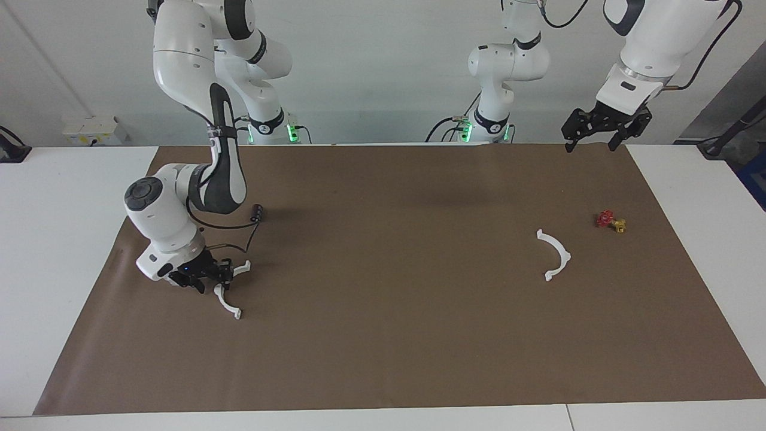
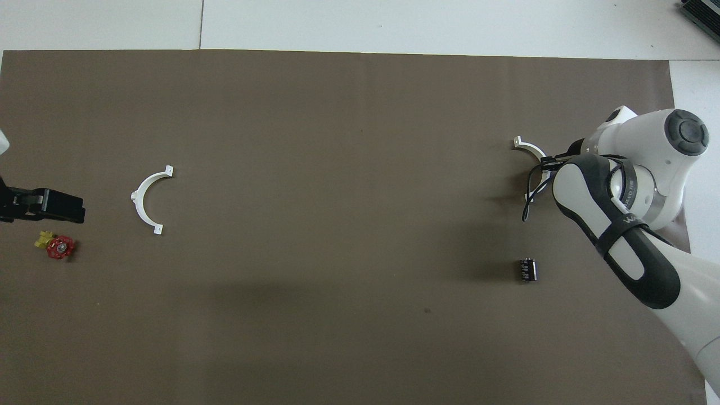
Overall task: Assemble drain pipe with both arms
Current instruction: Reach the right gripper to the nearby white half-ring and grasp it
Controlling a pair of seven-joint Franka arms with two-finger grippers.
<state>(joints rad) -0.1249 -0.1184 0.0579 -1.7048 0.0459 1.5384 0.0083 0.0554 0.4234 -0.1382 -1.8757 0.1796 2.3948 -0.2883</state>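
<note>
Low at its own end of the brown mat (image 1: 383, 335), the right gripper (image 1: 216, 276) has its fingers pinched together on one white half-ring (image 1: 226, 302) of the drain pipe; the curved piece pokes out from between the fingertips, one tabbed end on the mat just below the gripper in the facing view, the other tab showing just beside the fingers. From overhead, the right arm's wrist covers the gripper itself, and both ends of that half-ring (image 2: 529, 146) show past the arm, along with a loop of black cable. Lettering runs along the right arm's forearm band in the overhead view, but it is too small to read.

Meanwhile the left gripper (image 1: 604, 129) hangs high over the left arm's end of the table, fingers spread and holding nothing, the arm waiting. The second half-ring (image 1: 555, 256) lies flat on the mat, well apart from that gripper and untouched. A small red and yellow piece (image 1: 610, 221) sits near it, between it and the mat's edge; overhead the left gripper (image 2: 42, 205) appears just above this piece, which there looks like a red handwheel on a yellow body (image 2: 56, 245).

A small black cylinder (image 1: 258, 212) lies on the mat near the right arm's elbow, apart from the right gripper; the overhead view shows it ribbed (image 2: 527, 269).
</note>
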